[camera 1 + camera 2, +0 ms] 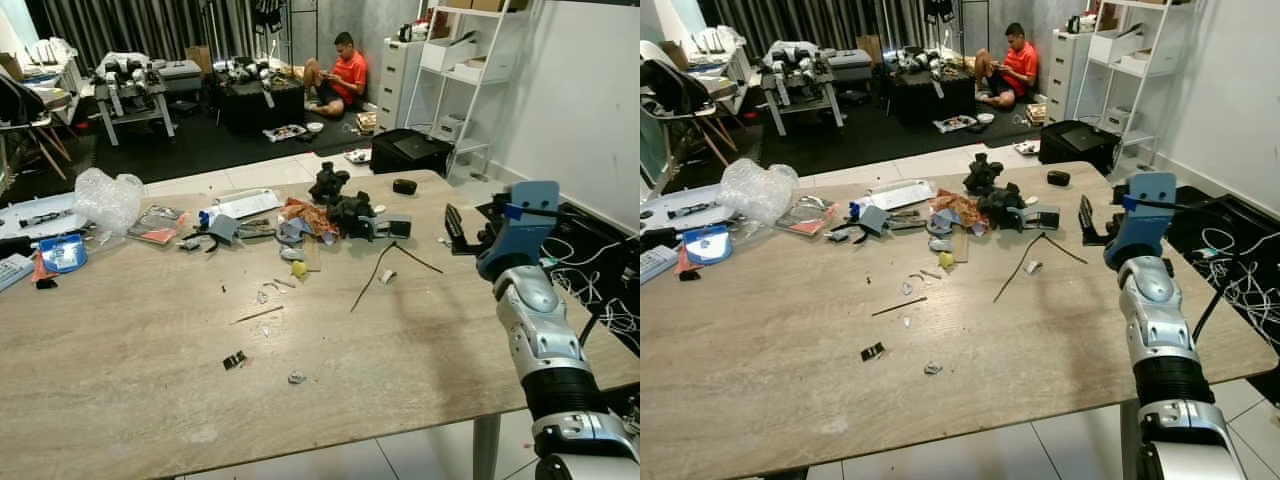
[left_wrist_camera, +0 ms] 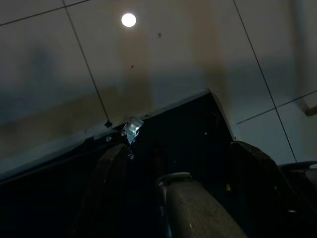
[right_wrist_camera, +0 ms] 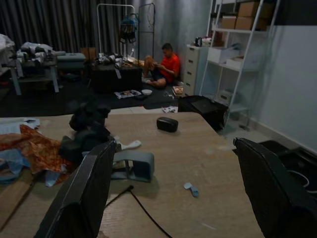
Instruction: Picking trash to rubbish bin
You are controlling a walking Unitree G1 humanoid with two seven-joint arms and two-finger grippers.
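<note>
On the table (image 1: 420, 330), scattered to the left of the right gripper (image 1: 455, 230), lies the trash: a heap of orange cloth (image 1: 305, 215), grey scraps and black parts (image 1: 345, 205) near the far middle, a thin stick (image 1: 372, 277) and a small white scrap (image 1: 387, 276) just inboard of the gripper, and tiny bits (image 1: 235, 360) nearer the robot. The right gripper hangs above the table's right edge with its two black fingers (image 3: 84, 193) spread wide apart and holding nothing; ahead of it in the wrist view are a grey bracket (image 3: 133, 166), a small pale scrap (image 3: 190, 189) and a black oval object (image 3: 167, 124). Far to its left sit bubble wrap (image 1: 108, 200) and a blue disc (image 1: 62, 252). Beyond the table a person in a red shirt (image 1: 345, 75) sits on the floor by white shelves (image 1: 465, 60). The left gripper (image 2: 183, 163) hangs low in shadow over pale floor tiles (image 2: 163, 54), its fingers apart and empty, a crumpled clear scrap (image 2: 132, 129) lying at the edge of a dark mat just past one fingertip.
</note>
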